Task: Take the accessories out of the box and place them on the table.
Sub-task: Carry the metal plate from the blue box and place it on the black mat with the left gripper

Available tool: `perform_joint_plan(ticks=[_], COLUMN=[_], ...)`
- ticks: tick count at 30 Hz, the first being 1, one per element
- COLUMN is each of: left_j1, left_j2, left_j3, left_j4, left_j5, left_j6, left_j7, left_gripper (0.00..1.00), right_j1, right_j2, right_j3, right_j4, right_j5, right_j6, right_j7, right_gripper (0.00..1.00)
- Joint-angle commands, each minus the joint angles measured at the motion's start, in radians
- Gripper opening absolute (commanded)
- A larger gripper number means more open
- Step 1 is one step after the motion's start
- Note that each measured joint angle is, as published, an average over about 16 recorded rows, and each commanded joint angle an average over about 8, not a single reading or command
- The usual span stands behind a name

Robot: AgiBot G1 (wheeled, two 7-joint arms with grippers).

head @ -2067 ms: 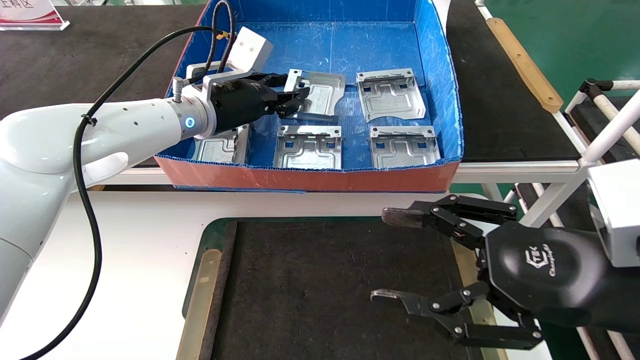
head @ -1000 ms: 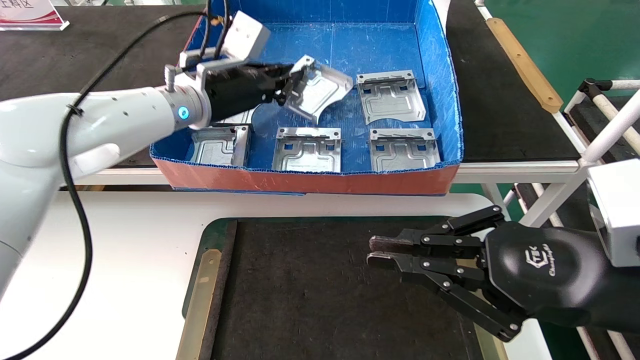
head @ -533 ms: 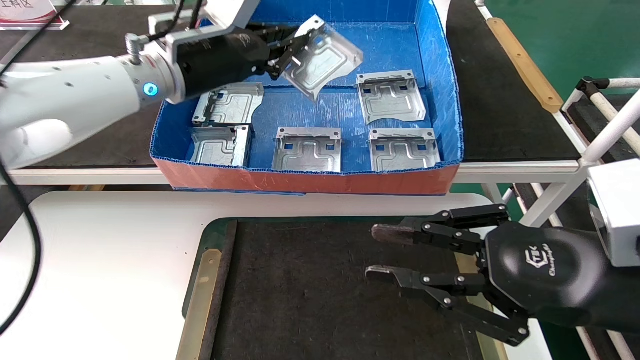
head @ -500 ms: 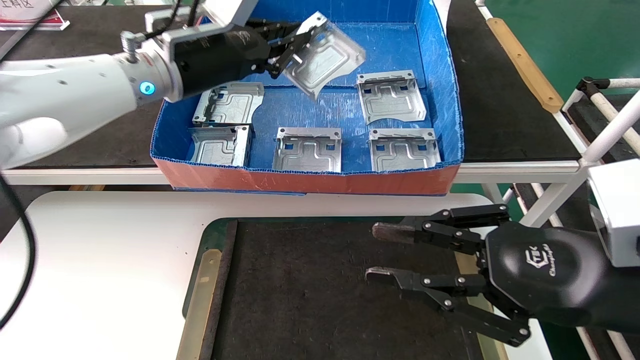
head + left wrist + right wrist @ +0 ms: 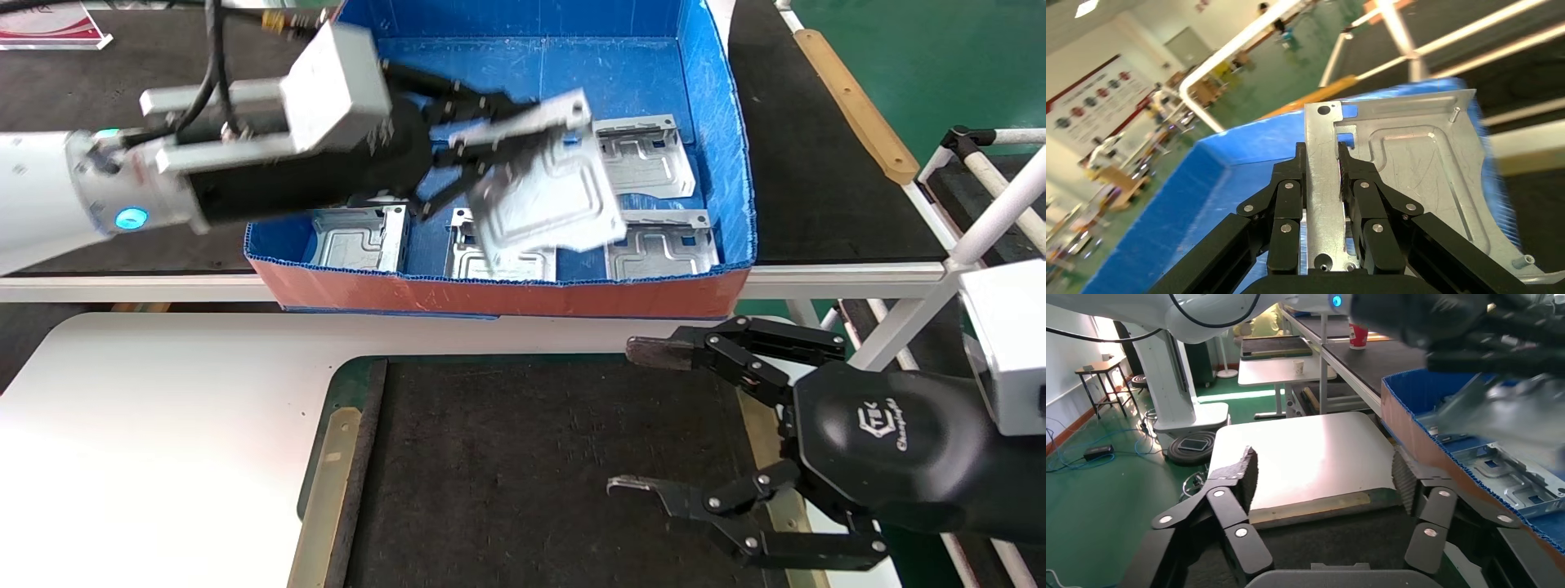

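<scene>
My left gripper (image 5: pixel 482 151) is shut on a silver bracket (image 5: pixel 547 200) and holds it tilted in the air above the front half of the blue box (image 5: pixel 490 296). In the left wrist view the fingers (image 5: pixel 1288 202) pinch the bracket's (image 5: pixel 1413 171) folded rim. Several other brackets lie flat in the box, such as the ones at front left (image 5: pixel 359 237) and front right (image 5: pixel 662 245); one at the back left is hidden behind the arm. My right gripper (image 5: pixel 636 418) hovers open and empty over the right part of the dark mat (image 5: pixel 507 474) on the white table (image 5: pixel 163 425).
The box rests on a black-topped bench (image 5: pixel 817 163) behind the table. A white tube frame (image 5: pixel 997 204) stands at the right beside my right arm. A tan strip (image 5: pixel 854 106) lies on the bench's far right edge.
My left gripper has lifted the bracket off the box floor and swung it up, then forward over the box's front half. My right gripper shut, then opened wide in place.
</scene>
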Motion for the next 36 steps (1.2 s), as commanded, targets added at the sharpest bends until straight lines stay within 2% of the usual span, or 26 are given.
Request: perform_joint_plan(ticks=[1, 11, 18, 28, 32, 36], left_j1=[0.005, 0.06, 0.124, 0.252, 0.313, 0.377], left_j2=[-0.016, -0.076, -0.089, -0.095, -0.084, -0.054], left_j3=[-0.003, -0.006, 0.026, 0.078, 0.099, 0.121], left_j4=[0.006, -0.011, -0.066, -0.235, -0.3, -0.347], left_j5=[-0.012, -0.083, -0.109, -0.108, -0.054, 0.018], left_j6=[0.049, 0.259, 0.305, 0.263, 0.18, 0.046], left_j7=[0.043, 0.131, 0.124, 0.101, 0.088, 0.043], left_gripper=[0.0, 0.0, 0.0, 0.0, 0.0, 0.0], right_j1=[0.0, 0.0, 0.0, 0.0, 0.0, 0.0], right_j2=[0.0, 0.0, 0.0, 0.0, 0.0, 0.0], right_j3=[0.0, 0.0, 0.0, 0.0, 0.0, 0.0], right_j4=[0.0, 0.0, 0.0, 0.0, 0.0, 0.0], right_j5=[0.0, 0.0, 0.0, 0.0, 0.0, 0.0], right_j6=[0.0, 0.0, 0.0, 0.0, 0.0, 0.0], right_j7=[0.0, 0.0, 0.0, 0.0, 0.0, 0.0], right_gripper=[1.0, 1.0, 1.0, 1.0, 1.0, 1.0])
